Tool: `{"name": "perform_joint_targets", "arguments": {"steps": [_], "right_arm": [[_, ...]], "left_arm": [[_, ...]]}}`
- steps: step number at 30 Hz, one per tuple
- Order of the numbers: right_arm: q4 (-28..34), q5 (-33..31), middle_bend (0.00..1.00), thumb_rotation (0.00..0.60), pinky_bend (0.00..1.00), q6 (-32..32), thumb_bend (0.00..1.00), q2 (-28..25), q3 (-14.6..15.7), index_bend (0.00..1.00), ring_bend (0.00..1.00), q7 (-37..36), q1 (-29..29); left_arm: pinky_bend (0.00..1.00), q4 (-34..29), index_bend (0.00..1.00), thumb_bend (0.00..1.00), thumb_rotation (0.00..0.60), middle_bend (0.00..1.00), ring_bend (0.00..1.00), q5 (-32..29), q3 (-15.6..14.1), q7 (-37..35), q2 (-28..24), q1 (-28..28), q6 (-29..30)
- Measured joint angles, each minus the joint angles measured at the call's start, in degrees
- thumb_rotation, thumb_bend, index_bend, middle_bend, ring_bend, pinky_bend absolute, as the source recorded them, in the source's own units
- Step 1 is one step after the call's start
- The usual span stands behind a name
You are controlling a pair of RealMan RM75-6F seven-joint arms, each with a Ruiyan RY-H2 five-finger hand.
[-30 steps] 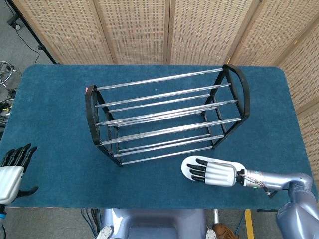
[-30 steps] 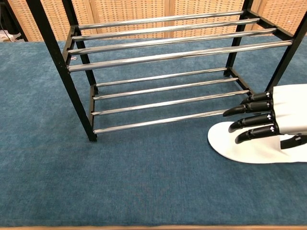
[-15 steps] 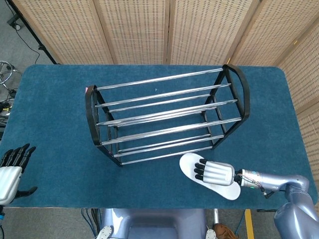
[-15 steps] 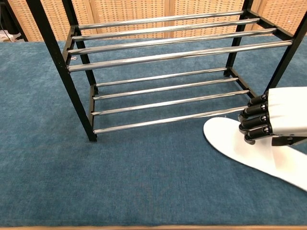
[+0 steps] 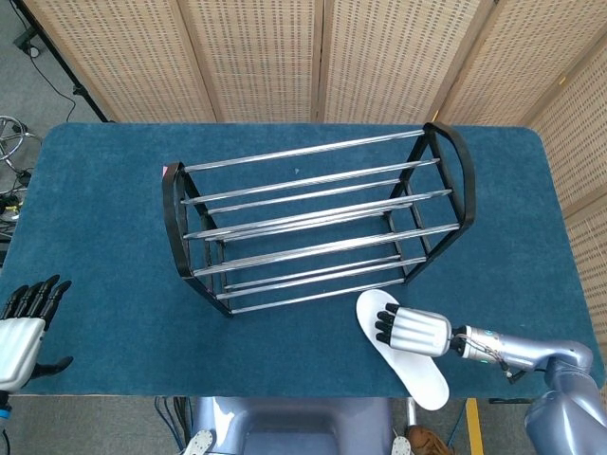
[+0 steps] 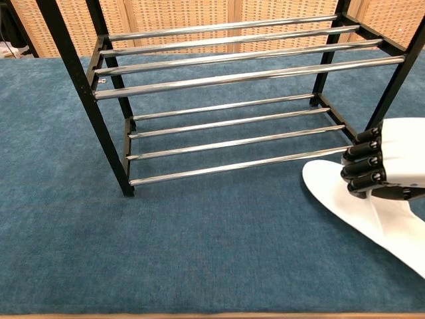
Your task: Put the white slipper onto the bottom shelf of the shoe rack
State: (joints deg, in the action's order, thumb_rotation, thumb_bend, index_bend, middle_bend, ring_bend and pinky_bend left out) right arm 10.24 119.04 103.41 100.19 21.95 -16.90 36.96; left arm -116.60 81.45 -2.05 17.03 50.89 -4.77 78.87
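Note:
The white slipper (image 5: 425, 376) (image 6: 332, 196) lies flat on the blue table in front of the rack's right end, its far tip close to the lowest front rod. My right hand (image 5: 411, 329) (image 6: 387, 161) sits on top of it with its fingers curled in, gripping its upper. The shoe rack (image 5: 313, 227) (image 6: 226, 143) has black end frames and chrome rods, and both its shelves are bare. My left hand (image 5: 24, 325) rests at the near left table edge, fingers apart and holding nothing; it does not show in the chest view.
The slipper's near end reaches past the front table edge (image 5: 313, 393). Woven folding screens (image 5: 322, 57) stand behind the table. Blue cloth (image 6: 166, 246) lies bare in front of the rack's left and middle parts.
My right hand's fingers went from stretched flat over the slipper to curled in. The slipper turned, its near end swinging toward the front edge. The left hand stayed almost still.

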Motion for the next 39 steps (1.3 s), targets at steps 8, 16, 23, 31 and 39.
{"name": "perform_joint_targets", "arguments": {"steps": [8, 16, 23, 31, 39], "right_arm": [[0.09, -0.84, 0.53, 0.6, 0.57, 4.46, 0.64, -0.34, -0.7, 0.54, 0.46, 2.83, -0.43], [1.97, -1.99, 0.53, 0.6, 0.57, 6.97, 0.64, 0.24, -2.05, 0.54, 0.46, 5.47, 0.81], [3.02, -3.29, 0.53, 0.6, 0.57, 5.04, 0.64, 1.6, -3.36, 0.54, 0.46, 5.96, 2.42], [4.11, -5.06, 0.53, 0.6, 0.57, 2.0, 0.64, 4.18, -5.16, 0.54, 0.46, 5.97, 4.22], [4.5, -6.35, 0.52, 0.6, 0.57, -1.08, 0.64, 6.33, -6.1, 0.53, 0.46, 5.9, 4.52]], "left_arm": [[0.0, -0.22, 0.0, 0.09, 0.6, 0.0, 0.0, 0.49, -0.23, 0.06, -0.01, 0.0, -0.04], [0.0, -0.3, 0.0, 0.09, 0.6, 0.0, 0.0, 1.31, -0.44, -0.83, -0.41, 0.12, 0.2], [0.0, -0.04, 0.0, 0.09, 0.6, 0.0, 0.0, 1.54, -0.56, -1.82, -0.83, 0.19, 0.19], [0.0, 0.02, 0.0, 0.09, 0.6, 0.0, 0.0, 1.72, -0.59, -2.42, -1.09, 0.22, 0.22], [0.0, 0.17, 0.0, 0.09, 0.6, 0.0, 0.0, 1.77, -0.62, -3.08, -1.4, 0.2, 0.09]]}}
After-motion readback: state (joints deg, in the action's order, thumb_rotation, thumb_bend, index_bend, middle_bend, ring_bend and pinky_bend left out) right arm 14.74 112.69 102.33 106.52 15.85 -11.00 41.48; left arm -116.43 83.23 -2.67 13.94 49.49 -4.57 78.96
